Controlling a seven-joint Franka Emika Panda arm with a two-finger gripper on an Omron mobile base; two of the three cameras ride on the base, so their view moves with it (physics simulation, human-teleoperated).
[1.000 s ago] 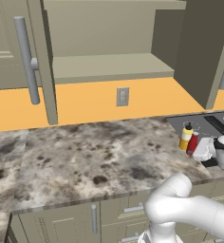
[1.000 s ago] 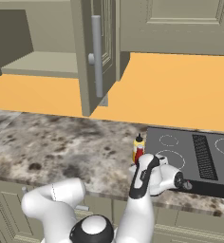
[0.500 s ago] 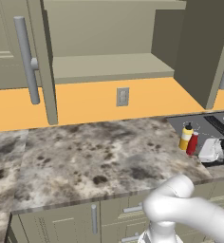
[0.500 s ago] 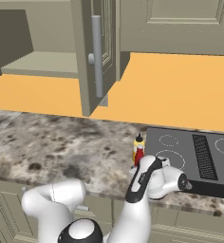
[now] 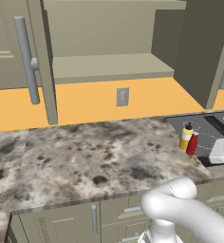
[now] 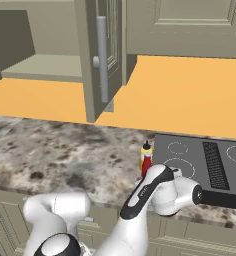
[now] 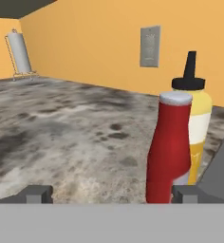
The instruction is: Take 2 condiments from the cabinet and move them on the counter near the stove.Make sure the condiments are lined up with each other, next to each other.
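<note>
I read the tool (image 7: 111, 192) as fully open and holding nothing: its two dark fingertips (image 7: 37, 192) stand wide apart at the bottom of the hand view. The right fingertip sits well clear of the red bottle (image 7: 170, 151). In my judgement, only a drift of the hand back toward the red bottle could clip it and tip it.

The yellow bottle (image 7: 193, 124) stands directly behind the red one, touching or nearly touching; I cannot tell which. A knock to the red bottle would likely carry into the yellow one and break the line-up.

Both bottles stand upright on the tabletop (image 5: 99, 156) at the near corner of the stove (image 6: 190, 152). A toppled bottle could roll onto the glass or off the front edge.

Farther back, the cabinet (image 5: 109, 66) stands with its doors open. A high arm swing could strike a door or its handle (image 6: 102, 57).
</note>
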